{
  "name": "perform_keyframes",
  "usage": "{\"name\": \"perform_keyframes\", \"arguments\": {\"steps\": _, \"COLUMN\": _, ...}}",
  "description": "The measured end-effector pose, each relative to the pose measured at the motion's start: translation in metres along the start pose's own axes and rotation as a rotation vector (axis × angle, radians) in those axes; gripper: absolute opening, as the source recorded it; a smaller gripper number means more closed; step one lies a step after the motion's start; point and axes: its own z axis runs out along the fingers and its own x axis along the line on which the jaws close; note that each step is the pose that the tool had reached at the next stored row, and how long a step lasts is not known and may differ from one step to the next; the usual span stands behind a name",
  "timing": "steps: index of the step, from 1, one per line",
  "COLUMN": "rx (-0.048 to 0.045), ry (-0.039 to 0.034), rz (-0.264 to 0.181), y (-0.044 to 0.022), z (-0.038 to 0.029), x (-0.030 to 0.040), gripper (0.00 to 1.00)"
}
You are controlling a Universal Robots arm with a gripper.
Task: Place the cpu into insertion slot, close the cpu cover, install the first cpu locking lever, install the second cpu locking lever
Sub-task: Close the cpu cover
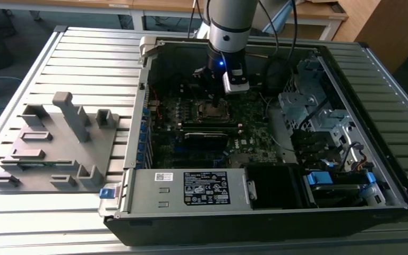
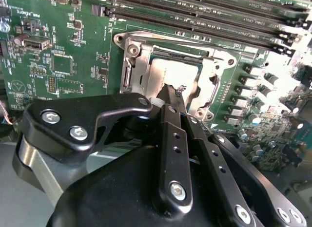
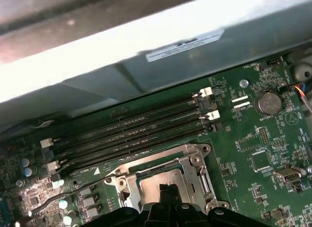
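The cpu (image 2: 165, 71) lies in the insertion slot (image 1: 211, 110) on the green motherboard (image 2: 58, 51), its dull silver top (image 3: 158, 180) showing through the square opening. The silvery cpu cover (image 2: 134, 66) lies flat around it, and its frame (image 3: 195, 173) reaches to the corner screws. My gripper (image 2: 175, 89) hangs right over the socket with its black fingertips together above the chip's near edge, nothing visible between them. In the exterior view the gripper (image 1: 214, 90) sits inside the open computer case, just above the socket. A thin metal rod (image 3: 48, 201) juts out beside the socket.
Long black memory slots (image 3: 131, 132) run beside the socket, with the case's grey wall (image 3: 146, 42) behind them. A power supply box (image 1: 189, 188) and drive cages (image 1: 310, 106) crowd the case. A grey fixture plate (image 1: 55, 143) lies on the slatted table at the exterior view's left.
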Motion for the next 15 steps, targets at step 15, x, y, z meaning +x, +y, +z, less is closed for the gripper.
{"name": "perform_keyframes", "arguments": {"steps": 15, "rx": 0.0037, "ry": -0.001, "rz": -0.217, "y": 0.0, "z": 0.0019, "x": 0.0, "gripper": 0.1}}
